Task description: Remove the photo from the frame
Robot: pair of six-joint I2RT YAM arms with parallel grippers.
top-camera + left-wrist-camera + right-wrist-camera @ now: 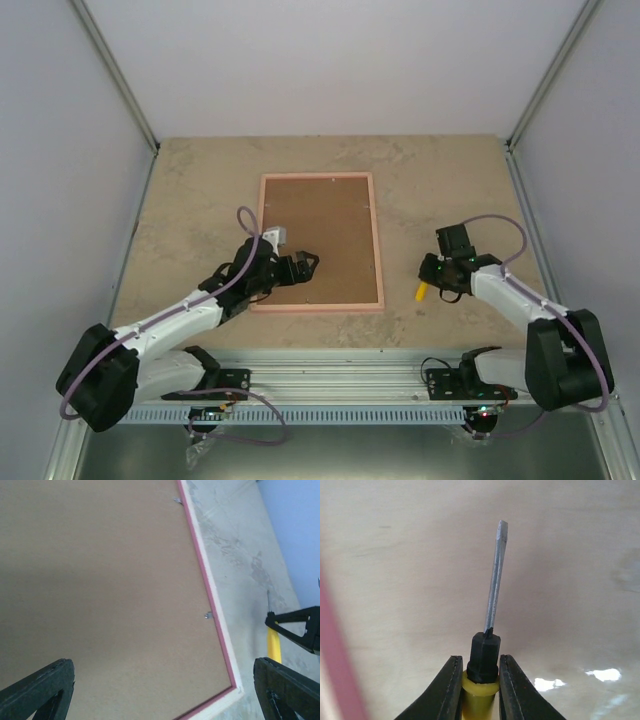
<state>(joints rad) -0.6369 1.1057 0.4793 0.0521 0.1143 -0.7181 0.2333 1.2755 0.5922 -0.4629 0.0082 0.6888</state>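
My left gripper (308,265) hangs spread over the frame (318,242), face-down mid-counter, photo hidden; right gripper (430,283) clamps the screwdriver (492,595), which could skid off a tab (207,615) and gouge the backing (100,580).

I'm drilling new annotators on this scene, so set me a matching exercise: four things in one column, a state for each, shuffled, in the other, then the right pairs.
Things
1. frame
2. left gripper
3. right gripper
4. screwdriver

States
A. open, holding nothing, above the brown back
B. shut on a tool, off to the side of the pink rim
C. lying back up on the table
D. yellow handle, black collar, flat grey blade

Pairs: 1-C, 2-A, 3-B, 4-D
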